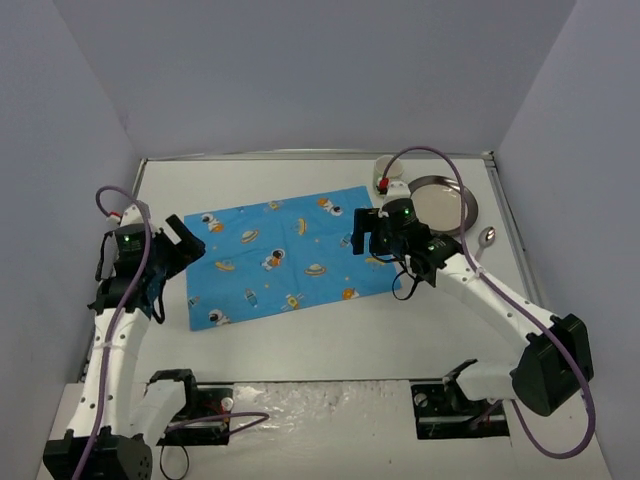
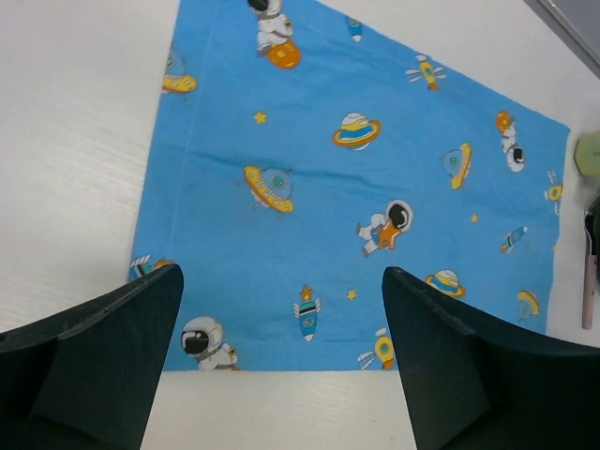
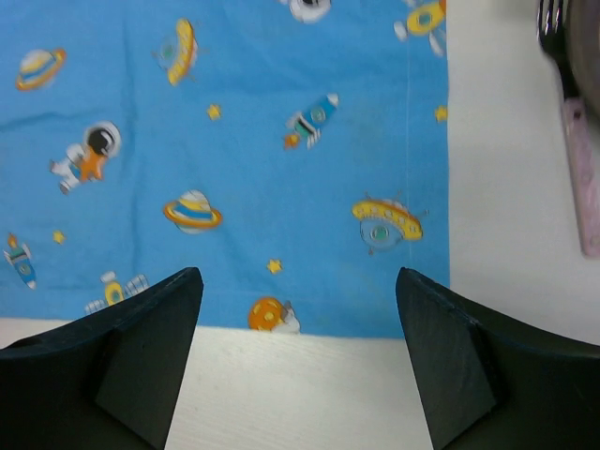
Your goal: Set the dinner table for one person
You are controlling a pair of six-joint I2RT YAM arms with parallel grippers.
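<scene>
Both grippers are spread wide and neither is holding anything. The left gripper (image 1: 176,248) hangs over one short end of the one blue space-print placemat (image 1: 285,260). The right gripper (image 1: 362,232) hangs over the opposite end, so the cloth lies flat between the two of them.

In each wrist view we see the cloth's edge running right across the gap between the fingers, with bare white below it. That white is the dinner table (image 1: 330,340), directly under both grippers, with the placemat lying on it.

On the side of the right gripper away from the cloth we count one metal plate (image 1: 445,205), one small pale cup (image 1: 388,172) just beside the plate, and one spoon (image 1: 486,237). To the right of the right gripper's fingers there's also one pink-handled fork (image 3: 579,178), on bare table just off the cloth.
</scene>
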